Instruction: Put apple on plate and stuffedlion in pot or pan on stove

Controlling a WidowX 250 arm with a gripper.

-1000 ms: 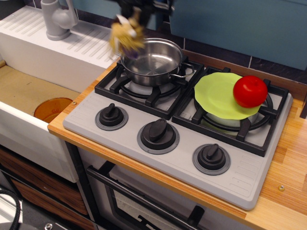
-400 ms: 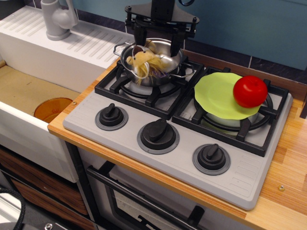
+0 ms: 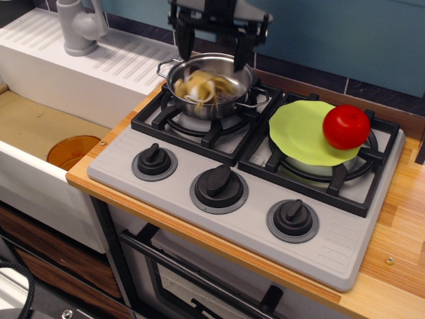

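1. Gripper (image 3: 212,43) fingers are seen spread wide apart above the pot (image 3: 210,85), with nothing held between them; a second earlier the gripper was blurred at the top edge with the stuffedlion (image 3: 202,85) dangling from it beside the pot's left rim
2. Since the frame just before, the gripper has been raised slightly, so that its fingertips are now level with the pot's far rim instead of reaching down inside
3. The stuffedlion is now found lying inside the pot, blurred, spread across the bottom; it lies below the gripper and between the two fingers, apart from both
4. The pot is seated on the rear left grate of the stove (image 3: 239,199), unchanged in place
5. The apple (image 3: 346,126) is seen resting on the right edge of the plate (image 3: 299,133), which lies on the right burner grate; neither has shifted from the earlier frames
6. An orange disc (image 3: 72,150) is left in the sink (image 3: 33,126) at the left of the table (image 3: 398,226)
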